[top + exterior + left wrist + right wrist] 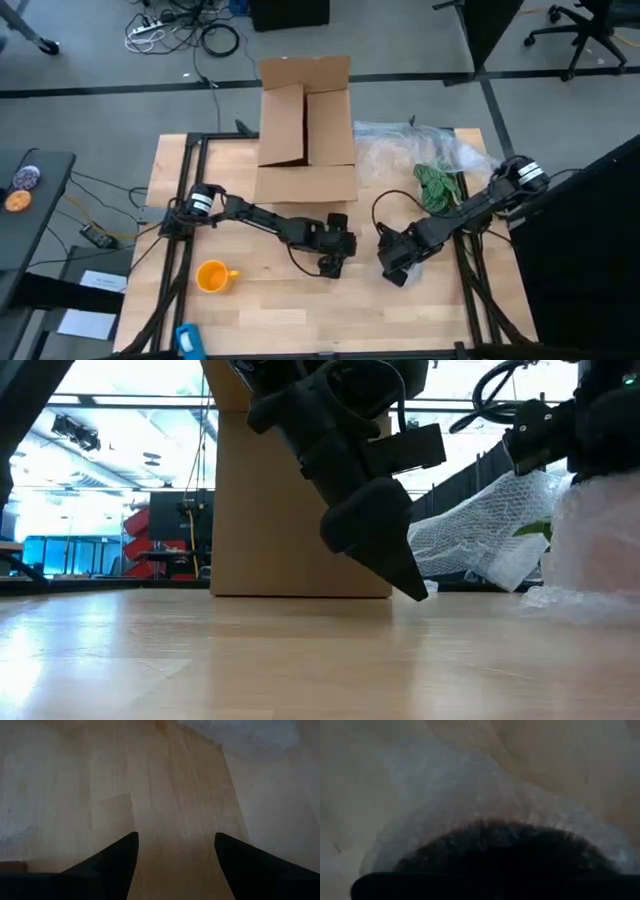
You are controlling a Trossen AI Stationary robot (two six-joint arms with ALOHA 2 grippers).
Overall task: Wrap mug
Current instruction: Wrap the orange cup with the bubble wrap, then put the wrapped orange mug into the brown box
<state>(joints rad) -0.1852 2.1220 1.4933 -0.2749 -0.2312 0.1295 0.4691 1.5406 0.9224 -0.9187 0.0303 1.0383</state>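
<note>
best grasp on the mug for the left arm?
Probably the rim. The mug stands upright, mouth up, handle toward the table's middle. Bring the left tool down from above, one finger inside, pinching the wall on the side away from the handle.

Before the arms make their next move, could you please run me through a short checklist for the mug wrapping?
1. Mug upright and free on the table: ok, no gripper touches it.
2. Left gripper open and empty: ok, only bare wood shows between its fingers.
3. Right gripper holding the bubble wrap: cannot tell; wrap fills its wrist view, fingers hidden.
4. Wrap laid beside the mug: not ok; the wrap lies on the right side, the mug front left.
5. Cardboard box clear of both arms: ok, it stands behind them.
</note>
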